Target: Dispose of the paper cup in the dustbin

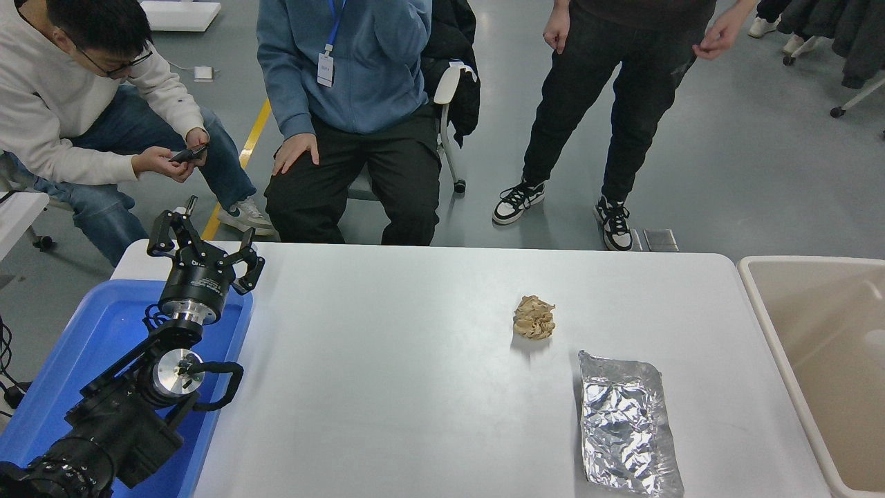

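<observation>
The white table (415, 387) carries a crumpled tan paper ball (534, 317) and, near it, a flat silver foil bag (626, 423). The beige dustbin (767, 325) stands at the right edge; a pale blur inside is unclear. The left gripper (205, 250), jaws spread, hangs over the blue tray (90, 339). Behind, people wait on grey floor (747, 166).

The table (387, 387) is plain white. On it sit a tan crumpled paper ball (534, 317) and a shiny silver foil bag (626, 423), all creases and glints. The dustbin (767, 325) is beige with a paler cream rim, and a pale whitish blur (875, 338) shows inside it. The tray (83, 346) is bright blue. The left gripper (204, 250) is black above a silver metal collar.
</observation>
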